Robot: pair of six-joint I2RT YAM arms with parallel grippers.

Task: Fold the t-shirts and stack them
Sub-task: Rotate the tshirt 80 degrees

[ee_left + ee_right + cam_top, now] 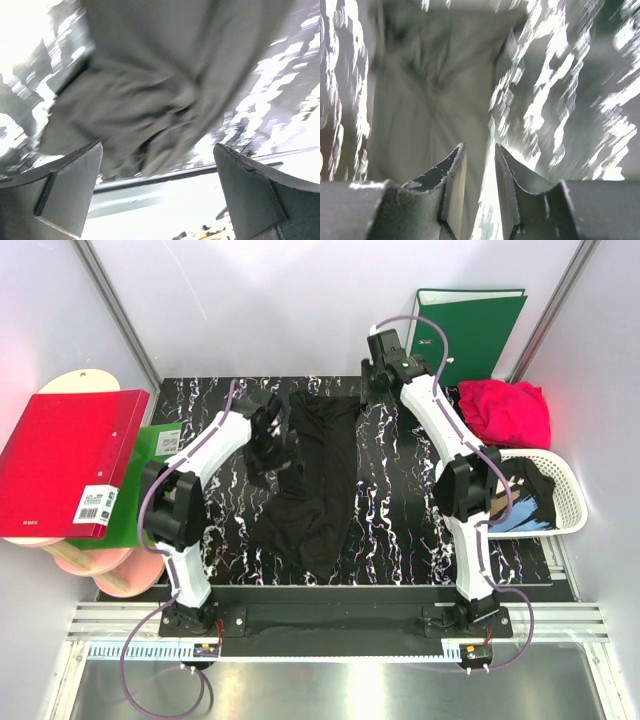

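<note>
— What is seen on the glossy, white-veined black table (400,530)?
— Soft, matt black cloth of a t-shirt (315,490); white plastic lattice is shown on the basket (568,502).

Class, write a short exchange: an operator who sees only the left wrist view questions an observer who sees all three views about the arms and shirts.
Operator: I see only the left gripper, jaws wide apart, over the blurred black cloth t-shirt. Is the right arm holding it?
Observer: No. The right gripper has its jaws almost together, with a thin slit between them and no cloth in it.
Operator: Any other shirt waiting?
Observer: Yes. A crimson-pink cloth t-shirt lies bunched at the far right, just behind the white plastic lattice basket.
</note>
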